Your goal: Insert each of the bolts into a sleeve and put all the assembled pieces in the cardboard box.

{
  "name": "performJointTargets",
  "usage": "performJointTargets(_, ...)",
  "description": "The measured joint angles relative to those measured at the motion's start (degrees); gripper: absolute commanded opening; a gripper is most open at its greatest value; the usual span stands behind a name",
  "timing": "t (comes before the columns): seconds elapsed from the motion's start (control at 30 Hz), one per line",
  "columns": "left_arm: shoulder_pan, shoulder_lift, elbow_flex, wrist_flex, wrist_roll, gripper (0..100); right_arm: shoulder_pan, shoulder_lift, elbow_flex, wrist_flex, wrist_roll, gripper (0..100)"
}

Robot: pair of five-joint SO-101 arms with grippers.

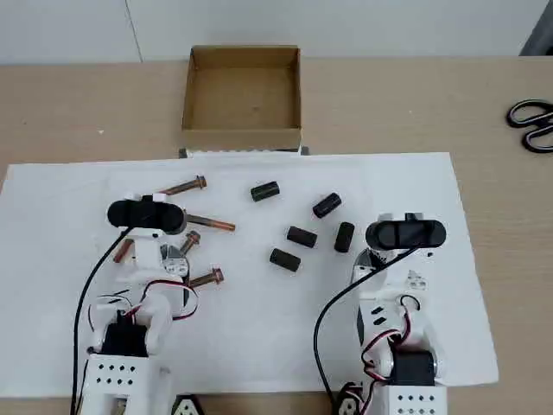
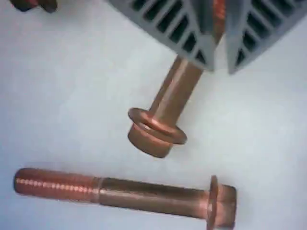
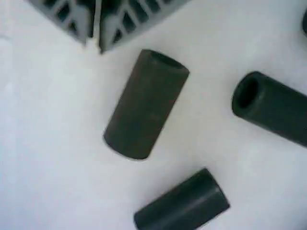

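Bolt (image 2: pixel 165 108) shank beneath fingers (image 2: pixel 180 24) of left gripper (image 2: pixel 219 62)

Likely a lab workbench. A wooden table (image 1: pixel 78 104) carries a white paper sheet (image 1: pixel 259 346); scissors (image 1: pixel 530 125) lie at upper right.
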Motion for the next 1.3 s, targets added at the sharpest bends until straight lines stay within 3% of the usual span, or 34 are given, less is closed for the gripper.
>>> performJointTargets(0.23, -0.44, 0.09, -3.60, 1.76, -0.35, 1, 0.00, 0.00, 0.00, 0.00, 0.00, 0.3)
performJointTargets(0.5, -0.88, 0.09, -25.67, 18.11, 0.18, 1, 0.00, 0.00, 0.00, 0.00, 0.00, 0.3)
performJointTargets(0.8, -1.23, 0.00, -39.74, 34.37, 0.09, 1, 0.00, 0.00, 0.00, 0.00, 0.00, 0.3)
performJointTargets(0.93, -1.85, 1.14, -42.29, 37.10, 0.00, 1, -0.09, 0.00, 0.00, 0.00, 0.00, 0.3)
performJointTargets(1.17, -10.20, 8.97, -48.26, 37.45, 0.26, 1, -3.08, 0.00, 0.00, 0.00, 0.00, 0.3)
performJointTargets(1.3, -11.43, 12.92, -52.13, 38.51, 0.18, 1, -3.69, 0.00, 0.00, 0.00, 0.00, 0.3)
